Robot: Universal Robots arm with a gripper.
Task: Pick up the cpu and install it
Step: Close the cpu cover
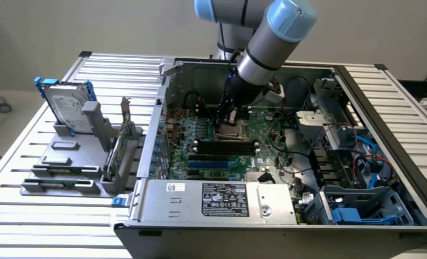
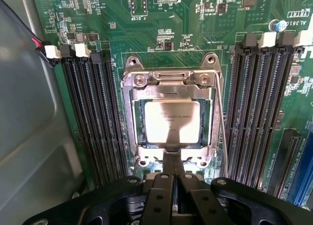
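Silver-topped cpu (image 2: 172, 121): seated in motherboard socket (image 2: 131, 132); light, rigid, probably fragile, held by edges. Gripper (image 2: 171, 160): closed, empty, at socket's edge.

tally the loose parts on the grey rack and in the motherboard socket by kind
hard drive: 1
circuit card: 1
cpu: 1
total: 3

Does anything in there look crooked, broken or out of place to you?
Nothing stands out. The cpu lies flat and square inside the metal socket frame, its edges parallel to the frame's. The shut end effector is at the frame's edge. No damage or loose parts are visible on the motherboard.
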